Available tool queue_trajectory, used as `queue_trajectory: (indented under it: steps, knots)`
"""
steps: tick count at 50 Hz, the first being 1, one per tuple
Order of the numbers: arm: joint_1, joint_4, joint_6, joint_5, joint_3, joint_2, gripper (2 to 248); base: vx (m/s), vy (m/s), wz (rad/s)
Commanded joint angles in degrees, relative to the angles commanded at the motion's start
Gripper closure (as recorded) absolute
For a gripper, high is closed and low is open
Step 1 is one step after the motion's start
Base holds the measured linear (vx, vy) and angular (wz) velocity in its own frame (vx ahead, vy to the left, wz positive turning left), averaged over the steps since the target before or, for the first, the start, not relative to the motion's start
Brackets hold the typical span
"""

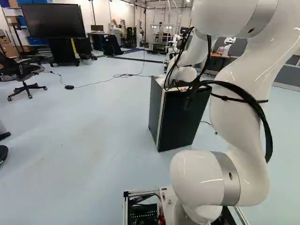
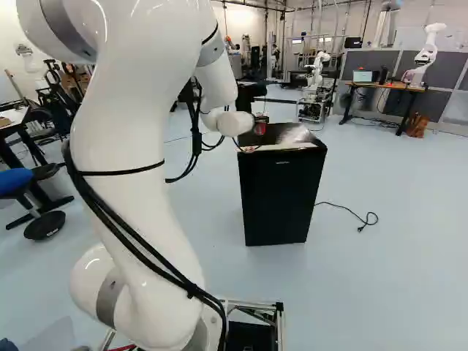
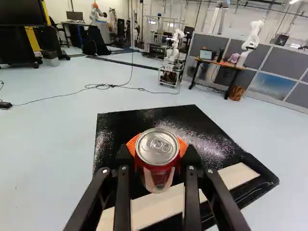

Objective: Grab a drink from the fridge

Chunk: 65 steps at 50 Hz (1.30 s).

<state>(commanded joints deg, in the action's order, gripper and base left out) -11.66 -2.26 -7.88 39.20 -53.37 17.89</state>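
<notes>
The gripper (image 3: 157, 153) has its 2 fingers pinching 1 red can (image 3: 158, 166). The orange pads (image 3: 132, 145) press on the can from 2 sides, and the can stands upright between them, with its shiny lid facing up. The can is outside the fridge (image 2: 281, 197), over its black top, near the pale strip (image 3: 236, 175) along the front edge. I cannot tell if the bottom of the can touches the top of the fridge or hangs just over it. In the right base view, the front of the fridge looks flat, so I think the door is shut.

The arm (image 2: 135, 139) reaches out ahead of the base to get there. I would say most of the job is done: the drink is out in the open and the grab is made. What seems left is to lift the can straight up, get it well away from the fridge, and bring it back or hand it over. I see no sign that it needs the door.

The next move should be slow and level. If the can is low, it could scrape or bump the top. If the pinch is weak, the round, smooth can could slip or tip.
</notes>
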Motion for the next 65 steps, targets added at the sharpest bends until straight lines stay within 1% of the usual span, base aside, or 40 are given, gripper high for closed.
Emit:
queue_trajectory:
  steps: [17, 33, 47, 65]
  knots:
    - [1.1, 0.2, 0.7, 1.0, 4.4, -3.1, 152, 0.000, 0.000, 0.000]
    - [2.5, 0.5, 1.7, 2.3, 10.3, -7.2, 152, 0.000, 0.000, 0.000]
    - [4.0, 0.8, 2.7, 3.7, 16.7, -11.7, 152, 0.000, 0.000, 0.000]
    - [6.4, 1.2, 4.3, 5.9, 26.6, -18.7, 152, 0.000, 0.000, 0.000]
